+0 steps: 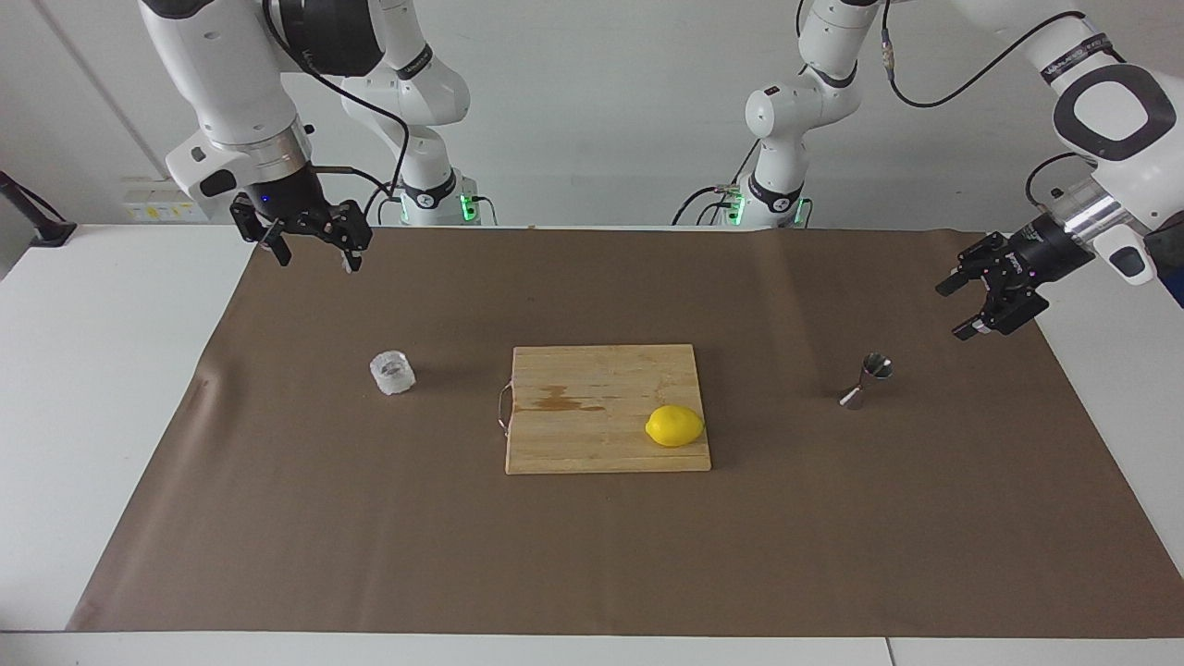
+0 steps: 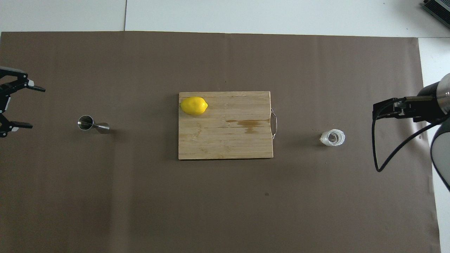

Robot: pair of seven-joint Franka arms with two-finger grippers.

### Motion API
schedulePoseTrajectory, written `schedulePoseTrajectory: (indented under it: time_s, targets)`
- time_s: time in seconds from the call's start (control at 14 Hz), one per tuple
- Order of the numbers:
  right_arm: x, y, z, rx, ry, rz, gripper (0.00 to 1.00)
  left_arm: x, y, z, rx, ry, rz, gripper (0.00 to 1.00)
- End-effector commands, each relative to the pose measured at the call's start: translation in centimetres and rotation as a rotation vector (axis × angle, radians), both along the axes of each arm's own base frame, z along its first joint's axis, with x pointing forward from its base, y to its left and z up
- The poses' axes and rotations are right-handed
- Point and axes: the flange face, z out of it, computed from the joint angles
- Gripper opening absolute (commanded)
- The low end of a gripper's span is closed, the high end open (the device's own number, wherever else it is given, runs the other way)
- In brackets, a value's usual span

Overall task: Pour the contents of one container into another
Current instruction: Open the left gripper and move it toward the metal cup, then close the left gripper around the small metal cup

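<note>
Steel and glass both stand untouched, so the pour has not begun: nothing is lifted, nothing is tipped, and every step of the task is left, as I judge it.

Read the overhead view as a dial centred on the wooden cutting board, with 12 o'clock pointing away from the robots. The clear faceted glass cup stands upright on the brown paper mat at 3 o'clock, well apart from the board. The steel jigger stands upright on the mat at 9 o'clock, also well apart from the board. 1 lemon lies on the board's corner at about 10 o'clock, and a dark stain marks the wood toward 3 o'clock.

The left gripper hangs over the mat at about 9 o'clock from the jigger, near it but not touching, its 2 fingers spread wide and holding nothing. The right gripper waits high over the mat's edge at the right arm's end, at roughly 2 o'clock from the glass and well clear of it, fingers likewise released and bare.

As for contents, the glass looks transparent through its mouth and I cannot tell whether any liquid sits in it. The jigger's upper cone shows only shiny metal; whether it is dry I cannot tell
</note>
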Motion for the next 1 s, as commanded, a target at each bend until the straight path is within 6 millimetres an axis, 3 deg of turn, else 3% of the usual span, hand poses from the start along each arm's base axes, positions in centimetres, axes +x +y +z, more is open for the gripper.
schedulePoseTrajectory:
  time_s: [0.0,0.14,0.43,0.57,0.72,0.93]
  targets:
    - [-0.1,0.0,0.0,0.028,0.012,0.018,1.0,-3.5,1.0,-3.7,-0.134,0.092,0.281,1.0]
    - [-0.1,0.0,0.0,0.028,0.012,0.018,1.0,-3.9,0.8,-6.0,-0.176,0.191,0.402,1.0]
    - [-0.1,0.0,0.0,0.028,0.012,0.018,1.0,-7.0,0.5,-11.0,-0.256,0.275,0.666,1.0]
    - [-0.1,0.0,0.0,0.028,0.012,0.018,1.0,-8.2,-0.2,-12.9,-0.276,0.29,0.719,1.0]
    - [-0.1,0.0,0.0,0.028,0.012,0.018,1.0,-9.1,-0.3,-13.8,-0.278,0.284,0.755,1.0]
    - [-0.1,0.0,0.0,0.028,0.012,0.018,1.0,-8.5,-1.2,-15.2,-0.271,0.258,0.799,1.0]
